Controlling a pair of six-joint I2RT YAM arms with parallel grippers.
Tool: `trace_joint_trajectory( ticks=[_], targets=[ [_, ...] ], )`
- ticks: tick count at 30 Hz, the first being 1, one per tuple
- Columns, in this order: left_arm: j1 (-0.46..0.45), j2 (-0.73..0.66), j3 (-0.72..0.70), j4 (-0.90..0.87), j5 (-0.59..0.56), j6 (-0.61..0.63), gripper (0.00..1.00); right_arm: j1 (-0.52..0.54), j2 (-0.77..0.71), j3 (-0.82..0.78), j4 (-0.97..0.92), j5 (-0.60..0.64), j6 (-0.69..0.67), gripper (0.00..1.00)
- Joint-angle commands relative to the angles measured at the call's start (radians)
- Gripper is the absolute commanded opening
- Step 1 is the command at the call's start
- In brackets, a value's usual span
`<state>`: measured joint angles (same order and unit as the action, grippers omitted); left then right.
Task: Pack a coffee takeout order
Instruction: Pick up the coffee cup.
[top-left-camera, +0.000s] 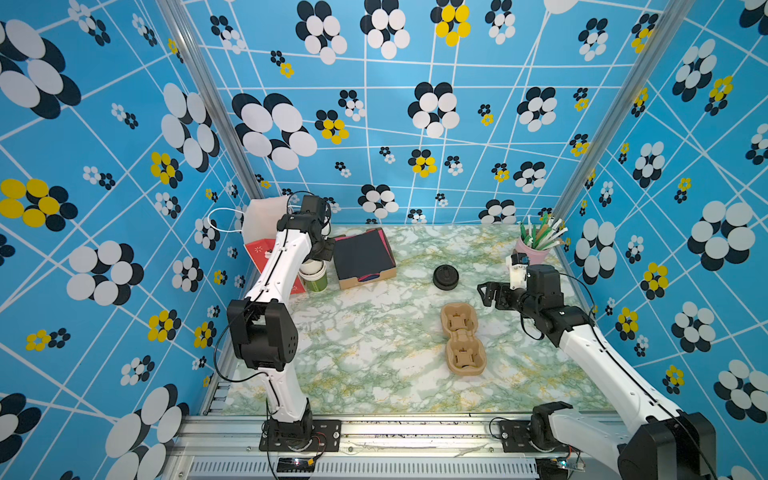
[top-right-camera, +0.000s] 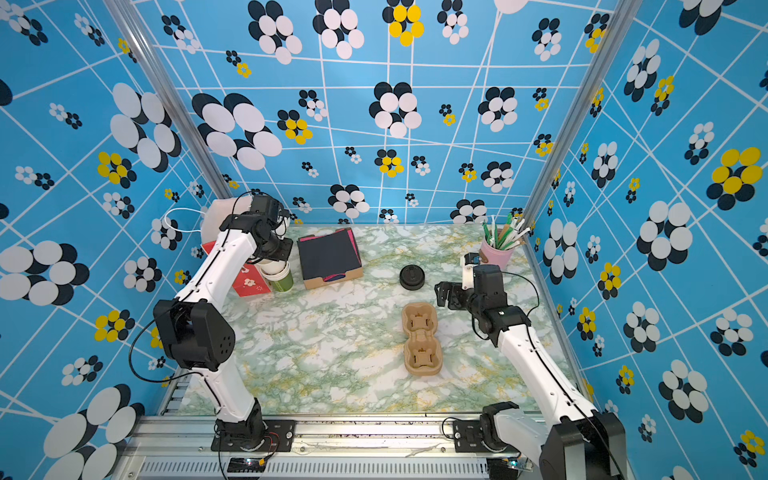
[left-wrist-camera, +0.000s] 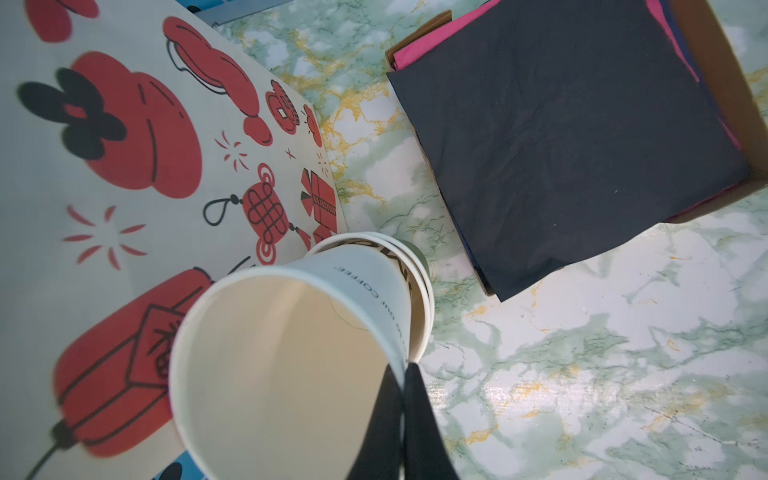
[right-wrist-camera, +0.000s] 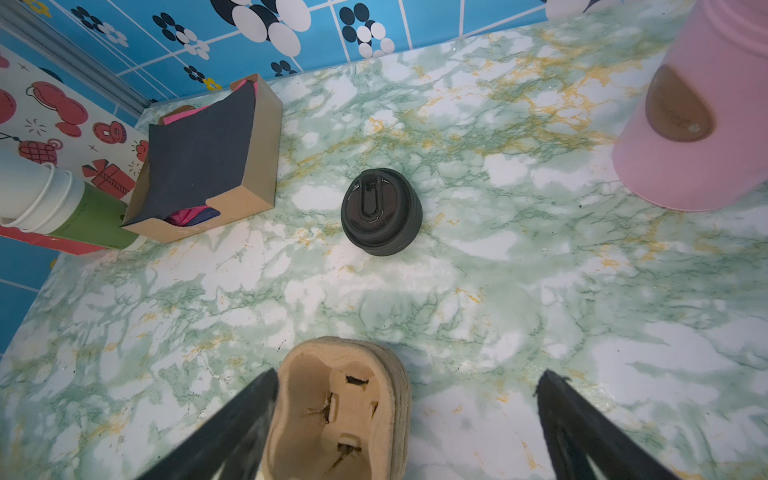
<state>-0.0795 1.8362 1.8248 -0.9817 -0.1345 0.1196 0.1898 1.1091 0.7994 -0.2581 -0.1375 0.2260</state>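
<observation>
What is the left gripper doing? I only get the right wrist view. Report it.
Observer: The left gripper is shut on the rim of the small white paper cup with dark lettering, the topmost cup of a nested stack.
Operator: Look inside that cup.
Observer: It is empty, with bare paper down to the base.
Operator: Now check the whole brown moulded-pulp cup carrier. I see only one end.
Observer: In both top views, both pockets of the brown moulded-pulp cup carrier are empty.
</observation>
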Motion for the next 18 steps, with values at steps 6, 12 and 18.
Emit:
trace_joint_trajectory(
  ticks=[6, 12, 18],
  targets=[
    [-0.018, -0.071, 0.096, -0.101, -0.002, -0.015, 0.00, 0.009, 0.009, 0.037, -0.006, -0.013, 0.017, 0.99],
    [-0.058, -0.093, 0.182, -0.178, -0.017, -0.010, 0.00, 0.010, 0.011, 0.038, -0.004, -0.014, 0.021, 0.99],
    [-0.138, -0.137, 0.235, -0.242, -0.043, -0.019, 0.00, 0.011, 0.008, 0.040, -0.006, -0.014, 0.015, 0.99]
  ],
)
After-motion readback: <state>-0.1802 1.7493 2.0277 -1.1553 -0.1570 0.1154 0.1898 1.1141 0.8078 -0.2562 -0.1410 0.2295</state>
